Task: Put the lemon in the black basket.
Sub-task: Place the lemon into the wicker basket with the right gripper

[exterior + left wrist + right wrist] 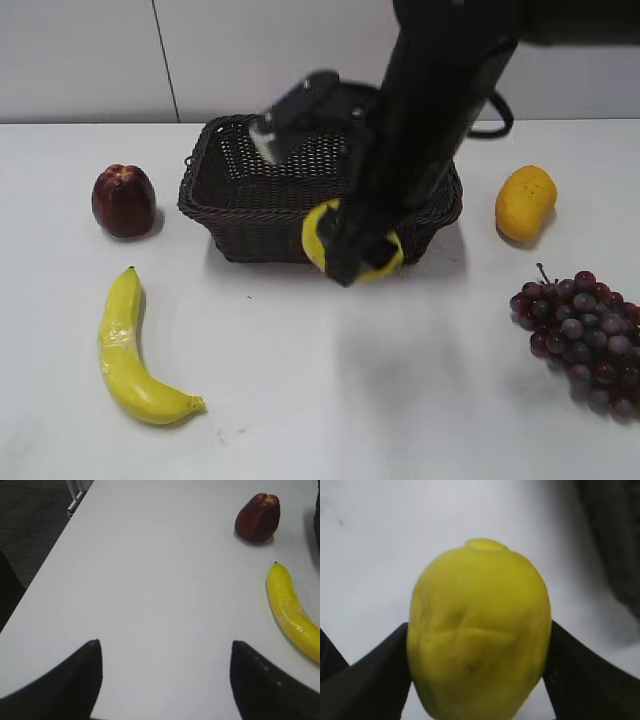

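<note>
The right gripper pinches the lemon between its two dark fingers, one pressed to each flank of the fruit, nub end pointing away from the wrist. In the exterior view the lemon sits in that gripper just in front of the black basket, against its near wall. The left gripper is spread wide over bare table, nothing between its fingers; a banana lies off to its right.
</note>
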